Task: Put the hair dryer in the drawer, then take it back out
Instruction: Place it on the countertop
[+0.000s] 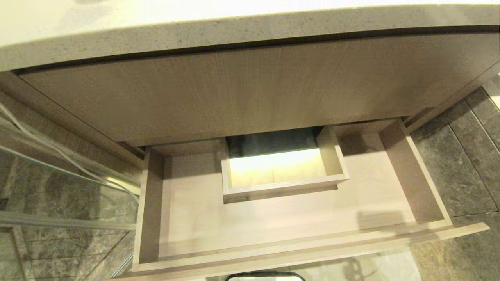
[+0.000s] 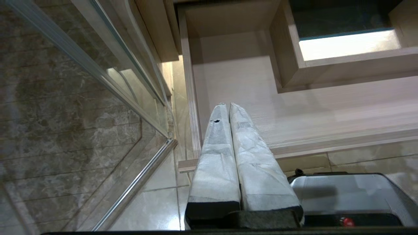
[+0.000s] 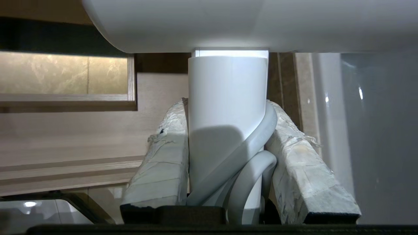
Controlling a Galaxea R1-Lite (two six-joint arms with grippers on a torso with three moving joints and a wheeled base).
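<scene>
drawer (image 1: 273,230) stands open and bare; right hand (image 3: 228,130) grips hair dryer (image 3: 225,107) by its handle, ready to lower in; left hand (image 2: 228,109) closed, empty

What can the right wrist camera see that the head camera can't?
Only the right wrist view shows the hair dryer: the right gripper holds its handle between taped fingers, with the cord squeezed in too. Only the head view shows the whole open drawer, with nothing in it, plus the wood panel and stone countertop above. Neither arm appears there. Both views show the drawer's wooden floor and its boxed cut-out.
</scene>
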